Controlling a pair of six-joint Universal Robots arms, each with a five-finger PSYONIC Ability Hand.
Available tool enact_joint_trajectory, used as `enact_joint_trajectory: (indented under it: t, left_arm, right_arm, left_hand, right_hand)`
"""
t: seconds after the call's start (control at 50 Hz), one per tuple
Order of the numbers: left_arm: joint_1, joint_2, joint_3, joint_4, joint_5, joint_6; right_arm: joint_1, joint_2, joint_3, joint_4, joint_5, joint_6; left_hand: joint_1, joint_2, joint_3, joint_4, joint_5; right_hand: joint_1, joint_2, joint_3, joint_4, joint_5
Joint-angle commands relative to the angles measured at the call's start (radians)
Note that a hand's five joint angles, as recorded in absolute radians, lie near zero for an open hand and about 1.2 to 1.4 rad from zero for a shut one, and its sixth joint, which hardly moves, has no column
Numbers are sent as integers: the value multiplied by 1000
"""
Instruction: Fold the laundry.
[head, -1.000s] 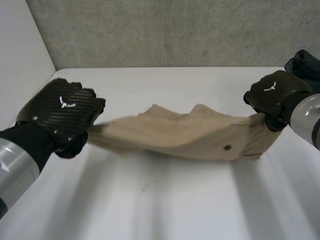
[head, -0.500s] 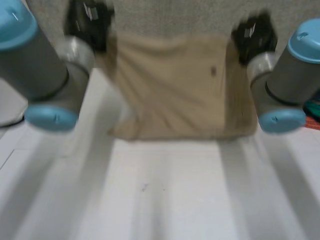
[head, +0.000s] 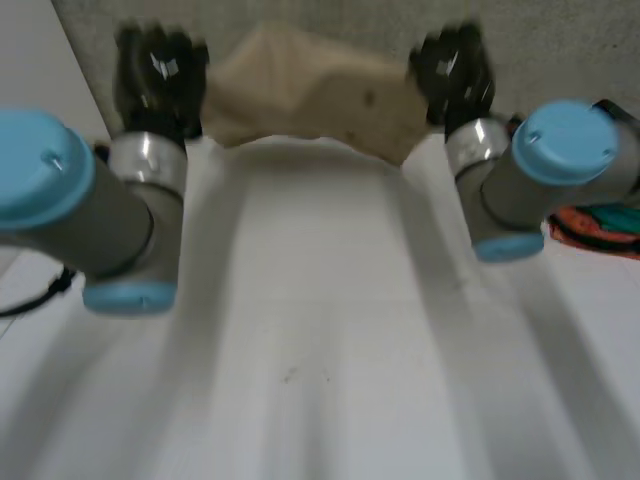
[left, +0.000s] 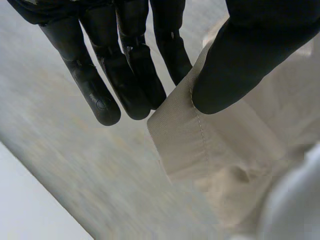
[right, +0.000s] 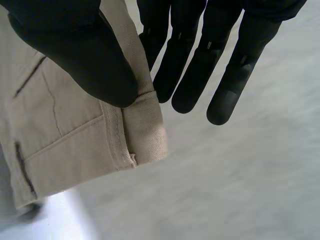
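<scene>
Beige garment (head: 310, 92) with a stitched hem, seemingly stretched wide, left hand (head: 160, 72) and right hand (head: 452, 72) each pinching an edge

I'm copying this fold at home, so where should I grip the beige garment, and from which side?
By the thick stitched band at its two end corners, each pinched from the outer side between thumb and fingers, as the left hand and right hand do. The doubled band is firm, and the garment hangs spread between them.
</scene>
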Motion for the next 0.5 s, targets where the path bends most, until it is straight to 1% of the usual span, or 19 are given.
enact_joint_trajectory:
  t: [0.02, 0.08, 0.14, 0.18, 0.2, 0.26, 0.28, 0.32, 0.34, 0.36, 0.44, 0.5]
  left_arm:
    - [-17, -61, -209, -34, -1, -3]
    - [-40, -56, -299, -79, 1, 0]
    - [-67, -30, -374, -140, 2, 2]
    - [-78, -1, -407, -179, 2, 6]
    - [-86, 38, -436, -215, 4, 6]
    - [-89, 100, -473, -258, 10, -4]
    - [-89, 141, -488, -283, 11, -4]
    - [-87, 178, -499, -301, 13, -4]
    - [-87, 192, -502, -309, 13, -4]
    - [-84, 223, -502, -323, 13, -3]
    - [-66, 283, -484, -343, 16, -4]
    - [-46, 298, -468, -343, 33, -9]
  right_arm:
    - [2, 123, 99, 184, -51, -28]
    - [10, 120, 150, 207, -45, -62]
    - [18, 74, 233, 219, -35, -87]
    - [16, 7, 311, 219, -34, -93]
    - [15, -21, 340, 219, -34, -93]
    - [6, -113, 452, 218, -46, -84]
    - [6, -131, 478, 216, -48, -82]
    - [4, -168, 523, 215, -49, -82]
    - [4, -194, 567, 213, -51, -82]
    - [2, -204, 589, 212, -51, -82]
    - [2, -233, 678, 205, -51, -82]
    - [2, -260, 735, 205, -51, -82]
  left_hand:
    - [245, 198, 203, 195, 241]
    - [245, 198, 203, 195, 241]
    - [245, 198, 203, 195, 241]
    - [245, 198, 203, 195, 241]
    - [245, 198, 203, 195, 241]
    - [245, 198, 203, 195, 241]
    - [54, 7, 11, 3, 50]
    - [-258, -305, -300, -308, -262]
    - [-387, -434, -430, -438, -391]
    - [-467, -514, -510, -518, -471]
    - [-564, -611, -607, -615, -568]
    - [-565, -612, -607, -615, -569]
  right_hand:
    - [284, 213, 206, 196, 240]
    - [284, 213, 206, 196, 240]
    - [284, 213, 206, 196, 240]
    - [284, 213, 206, 196, 240]
    - [284, 213, 206, 196, 240]
    - [284, 213, 206, 196, 240]
    - [284, 213, 206, 196, 240]
    - [284, 213, 206, 196, 240]
    - [284, 213, 206, 196, 240]
    - [284, 213, 206, 196, 240]
    - [284, 213, 206, 196, 240]
    - [284, 213, 206, 196, 240]
